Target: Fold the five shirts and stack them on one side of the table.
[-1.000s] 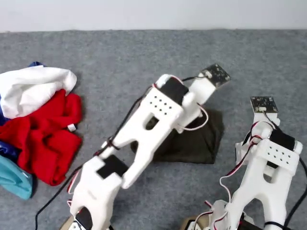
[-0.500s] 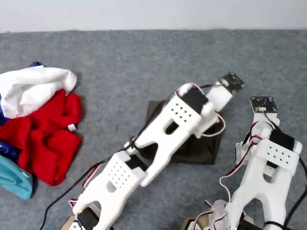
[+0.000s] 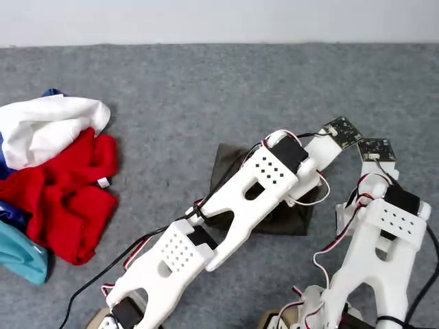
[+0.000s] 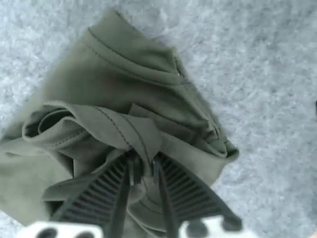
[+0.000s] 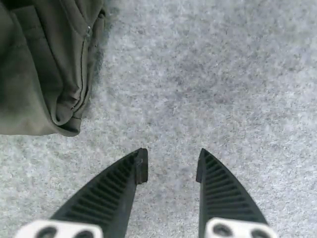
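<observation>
High: green shirt (image 3: 230,163) lies right of centre on the grey table (image 3: 171,89), my left arm across it; red shirt (image 3: 65,188) and white shirt (image 3: 48,130) are heaped at the left edge. Left wrist: my left gripper (image 4: 143,166) is clenched on a fold of the green shirt. Right wrist: my right gripper (image 5: 170,166) is released, over bare table just beside the shirt's corner.

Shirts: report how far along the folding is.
Done: no finished stack yet. In hand: the left gripper is shut on a fold of the part-folded olive shirt. Remaining: the white shirt, red shirt and teal shirt lie crumpled in a heap.
</observation>
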Available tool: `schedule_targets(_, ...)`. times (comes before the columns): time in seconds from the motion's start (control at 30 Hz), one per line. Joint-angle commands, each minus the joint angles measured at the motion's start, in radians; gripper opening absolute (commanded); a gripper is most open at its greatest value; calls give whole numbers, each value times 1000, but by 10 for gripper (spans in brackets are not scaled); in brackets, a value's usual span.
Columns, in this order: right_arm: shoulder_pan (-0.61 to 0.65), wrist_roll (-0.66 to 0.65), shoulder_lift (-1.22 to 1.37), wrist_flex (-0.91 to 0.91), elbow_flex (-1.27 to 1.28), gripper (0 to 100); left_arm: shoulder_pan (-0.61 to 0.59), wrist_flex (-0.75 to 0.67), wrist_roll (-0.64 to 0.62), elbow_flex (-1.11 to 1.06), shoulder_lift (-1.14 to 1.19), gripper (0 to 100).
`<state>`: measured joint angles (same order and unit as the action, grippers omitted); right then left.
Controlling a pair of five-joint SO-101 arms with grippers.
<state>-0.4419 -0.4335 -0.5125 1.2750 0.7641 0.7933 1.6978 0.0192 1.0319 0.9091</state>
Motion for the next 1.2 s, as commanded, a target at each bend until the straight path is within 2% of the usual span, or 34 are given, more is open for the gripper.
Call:
schedule_targets(0.0,-10,11,-25,-12,-5,173,11,-44,-3,39,-2,15)
schedule_targets(0.43,-31,52,-27,-12,-26,174,8,-146,-3,36,18,19)
schedule_targets(0.63,-133,52,-27,-12,-41,174,8,-92,-3,38,18,150)
schedule_targets(0.77,-140,52,-27,-10,-41,174,8,-80,-3,48,9,168)
schedule_targets(0.9,-140,52,-27,-10,-41,174,3,-44,-3,183,9,170)
schedule_targets(1.0,-140,52,-27,-10,-41,174,-20,17,-3,375,9,170)
schedule_targets(1.1,-140,52,-27,-10,-41,173,-78,61,-3,544,9,170)
schedule_targets(1.17,-140,51,-27,-8,-41,173,-150,61,-3,558,8,170)
